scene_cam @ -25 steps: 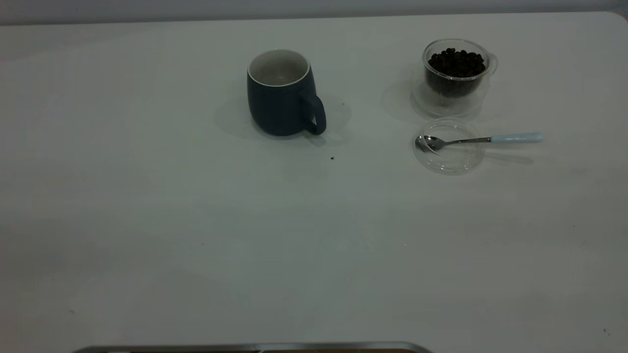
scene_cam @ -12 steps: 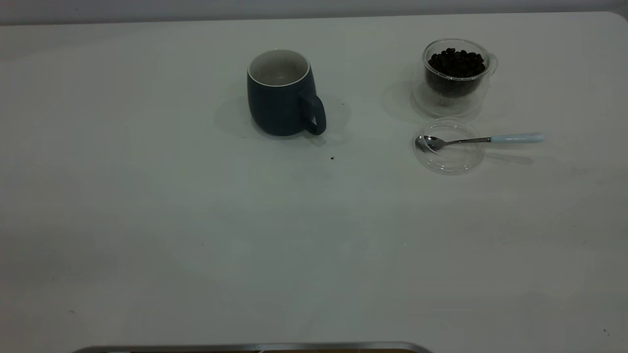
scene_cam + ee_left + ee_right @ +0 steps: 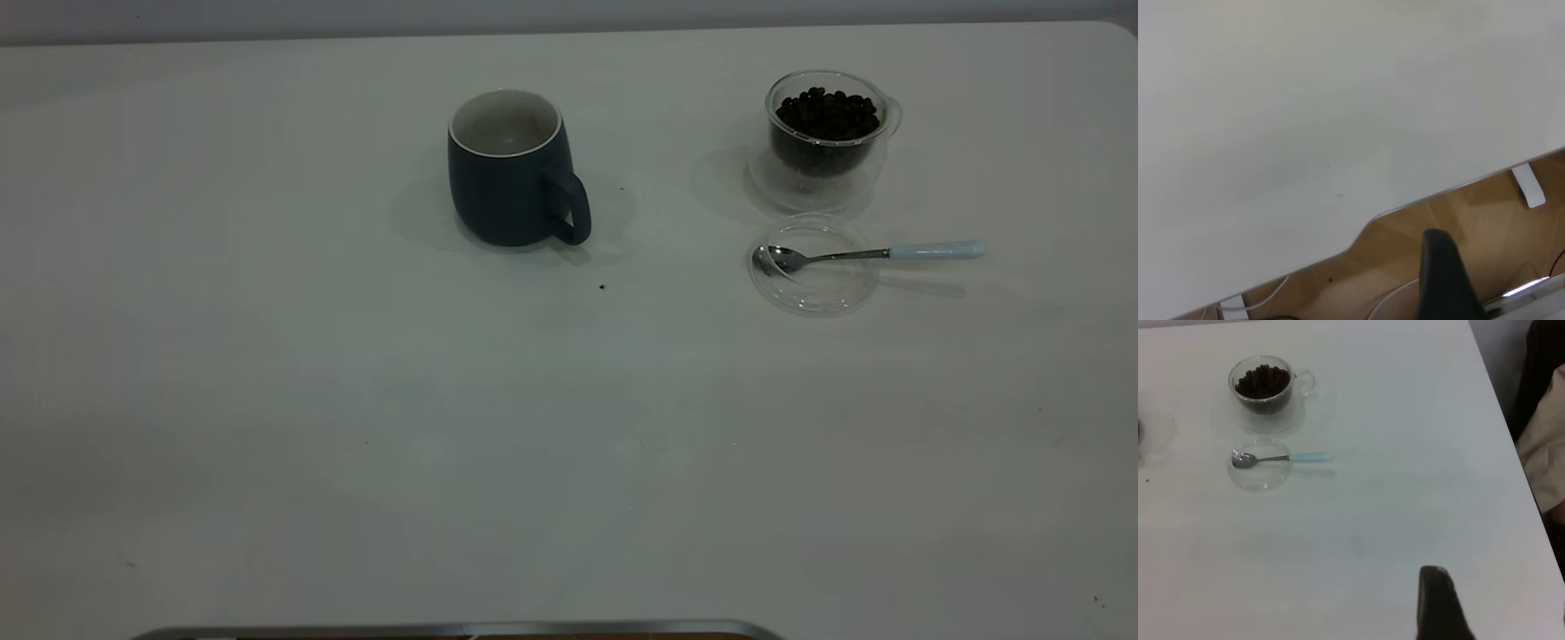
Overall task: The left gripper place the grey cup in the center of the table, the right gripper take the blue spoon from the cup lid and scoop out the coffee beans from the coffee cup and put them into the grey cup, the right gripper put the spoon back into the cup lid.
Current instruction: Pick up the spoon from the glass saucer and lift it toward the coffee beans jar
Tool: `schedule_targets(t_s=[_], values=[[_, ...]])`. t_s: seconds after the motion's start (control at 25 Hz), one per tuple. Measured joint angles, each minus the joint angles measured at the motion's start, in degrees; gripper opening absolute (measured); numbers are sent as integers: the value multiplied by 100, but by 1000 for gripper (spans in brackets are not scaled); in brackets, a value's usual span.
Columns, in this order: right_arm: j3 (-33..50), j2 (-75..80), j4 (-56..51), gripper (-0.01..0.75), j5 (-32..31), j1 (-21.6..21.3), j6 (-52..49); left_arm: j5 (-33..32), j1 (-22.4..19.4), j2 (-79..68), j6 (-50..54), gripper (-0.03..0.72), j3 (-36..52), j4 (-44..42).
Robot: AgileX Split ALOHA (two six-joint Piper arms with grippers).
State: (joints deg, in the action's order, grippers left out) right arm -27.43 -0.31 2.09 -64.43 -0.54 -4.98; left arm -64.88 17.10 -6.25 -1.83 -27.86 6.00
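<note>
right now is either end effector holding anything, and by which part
Nothing is held. The blue spoon lies with its bowl in the cup lid, and the grey cup stands alone; no end effector is near them.

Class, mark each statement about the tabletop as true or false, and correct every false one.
1. The grey cup holds coffee beans. False: its white inside shows none.
2. The blue spoon rests with its bowl in the cup lid. True.
3. The coffee cup lies on its side. False: it stands upright, with the coffee beans inside.
4. The grey cup stands left of the coffee cup in the exterior view. True.
5. A gripper holds the spoon. False: nothing touches it.
</note>
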Motion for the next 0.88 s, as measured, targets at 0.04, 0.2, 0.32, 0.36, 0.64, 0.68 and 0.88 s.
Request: schedule_targets(t_s=[0.04, 0.2, 0.32, 0.36, 0.64, 0.68, 0.88], values=[[0, 0, 0, 458, 0, 0, 0, 0, -22, 0, 0, 499, 0, 0], [0, 0, 0, 428, 0, 0, 0, 0, -512, 0, 0, 499, 0, 12], [0, 0, 0, 407, 0, 0, 0, 0, -1120, 25, 0, 499, 0, 16], [0, 0, 0, 399, 0, 0, 0, 0, -1320, 80, 0, 499, 5, 16], [0, 0, 0, 345, 0, 0, 0, -22, -2076, 729, 0, 499, 5, 16], [0, 0, 0, 337, 0, 0, 0, -22, -2081, 729, 0, 499, 5, 16], [0, 0, 0, 293, 0, 0, 0, -22, -2081, 729, 0, 499, 5, 16]])
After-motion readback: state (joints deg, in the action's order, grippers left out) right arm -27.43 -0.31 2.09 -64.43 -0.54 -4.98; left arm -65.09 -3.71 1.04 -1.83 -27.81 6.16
